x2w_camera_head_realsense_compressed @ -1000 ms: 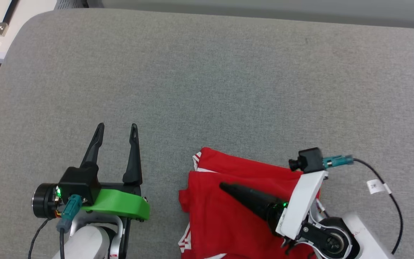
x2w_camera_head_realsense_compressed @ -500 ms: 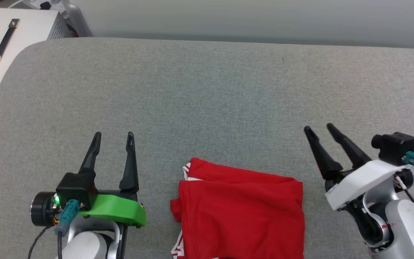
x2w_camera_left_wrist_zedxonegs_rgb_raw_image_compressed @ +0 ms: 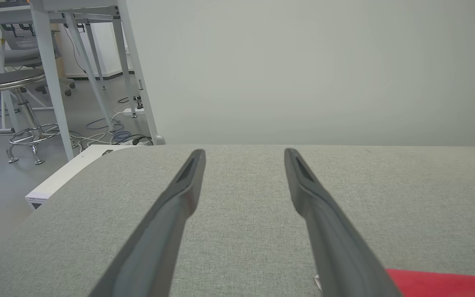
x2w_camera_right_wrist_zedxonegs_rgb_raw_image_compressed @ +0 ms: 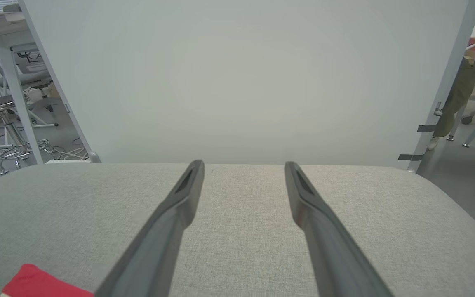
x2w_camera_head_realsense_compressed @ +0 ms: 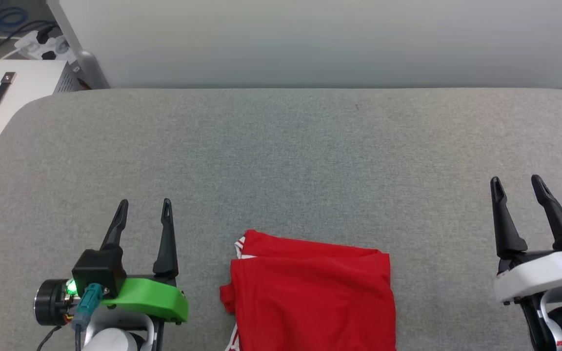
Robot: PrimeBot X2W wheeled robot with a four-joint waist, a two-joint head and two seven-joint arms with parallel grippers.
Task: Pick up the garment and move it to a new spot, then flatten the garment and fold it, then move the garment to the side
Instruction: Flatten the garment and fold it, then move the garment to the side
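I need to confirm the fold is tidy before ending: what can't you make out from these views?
- Head view: the garment has its near part cut off by the bottom edge, so its full outline is unknown.
- Head view: the layers under the top fold are hidden by it.
- Wrist views: red slivers of it, cut off by the bottom edges.

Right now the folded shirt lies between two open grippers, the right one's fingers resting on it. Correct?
No: the head view shows the right gripper clear of the shirt, off to its right. It does lie folded between that and the left gripper, both open.
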